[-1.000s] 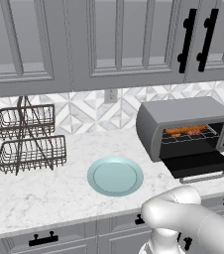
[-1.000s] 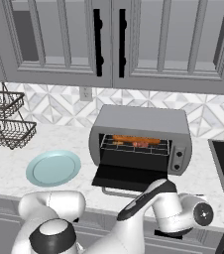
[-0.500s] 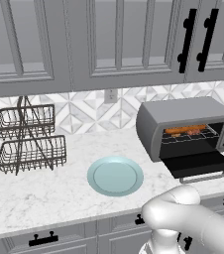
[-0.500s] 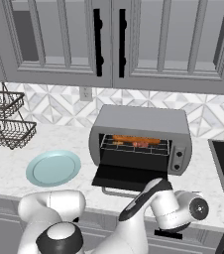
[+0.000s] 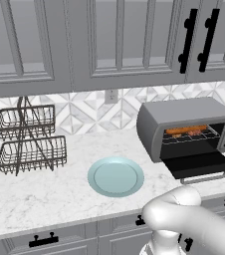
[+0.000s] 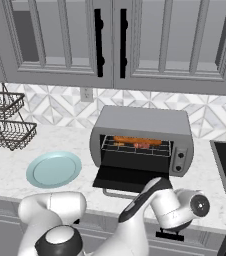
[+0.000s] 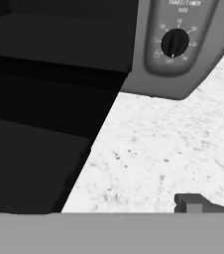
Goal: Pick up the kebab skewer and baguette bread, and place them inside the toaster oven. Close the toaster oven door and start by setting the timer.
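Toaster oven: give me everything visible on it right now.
The toaster oven is a grey metal box with a flat top, standing on the marble counter against the backsplash. Its dark glass door hangs open, folded down flat, bar handle at the front edge. The baguette bread and kebab skewer lie on the wire rack. Black knobs sit on the right strip; the timer dial points down to off.

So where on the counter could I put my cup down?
The widest bare marble lies in front of the wire baskets, left of the pale blue plate. A smaller strip sits between the plate and the toaster oven. It is crowded in front of the oven, where its door hangs open over the counter.
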Controlling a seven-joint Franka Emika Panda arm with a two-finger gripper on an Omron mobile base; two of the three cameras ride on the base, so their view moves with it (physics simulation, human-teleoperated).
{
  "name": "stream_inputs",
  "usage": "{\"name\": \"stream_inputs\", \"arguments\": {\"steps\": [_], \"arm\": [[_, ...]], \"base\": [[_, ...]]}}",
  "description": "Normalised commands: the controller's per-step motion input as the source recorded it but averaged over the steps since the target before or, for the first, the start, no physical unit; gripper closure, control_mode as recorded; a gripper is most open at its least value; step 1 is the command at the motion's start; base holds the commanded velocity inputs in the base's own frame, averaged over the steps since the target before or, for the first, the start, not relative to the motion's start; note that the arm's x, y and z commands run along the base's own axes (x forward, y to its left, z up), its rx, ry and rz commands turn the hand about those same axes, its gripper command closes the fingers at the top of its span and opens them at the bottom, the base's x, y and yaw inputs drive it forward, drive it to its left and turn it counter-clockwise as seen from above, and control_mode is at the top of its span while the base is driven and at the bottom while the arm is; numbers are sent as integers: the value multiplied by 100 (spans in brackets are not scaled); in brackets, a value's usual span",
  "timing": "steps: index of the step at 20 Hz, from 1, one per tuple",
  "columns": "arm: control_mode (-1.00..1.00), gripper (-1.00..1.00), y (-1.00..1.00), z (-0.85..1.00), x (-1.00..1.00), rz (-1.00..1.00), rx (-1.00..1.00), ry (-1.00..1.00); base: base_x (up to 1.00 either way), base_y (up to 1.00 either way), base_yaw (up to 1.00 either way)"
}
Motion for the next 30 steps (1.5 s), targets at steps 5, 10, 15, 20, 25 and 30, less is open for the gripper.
{"name": "stream_inputs", "arguments": {"steps": [5, 10, 15, 20, 25, 30], "arm": [[-100, -100, 0, 34, 0, 0, 2, -11], [-100, -100, 0, 27, 0, 0, 3, -9], [-100, -100, 0, 29, 1, 0, 3, -12], [-100, -100, 0, 20, 11, 0, 7, -9], [-100, -100, 0, 13, 19, 0, 12, -6], [-100, -100, 0, 17, 12, 0, 18, -5]], "base": [[0, 0, 0], [0, 0, 0], [0, 0, 0], [0, 0, 0], [0, 0, 0], [0, 0, 0]]}}
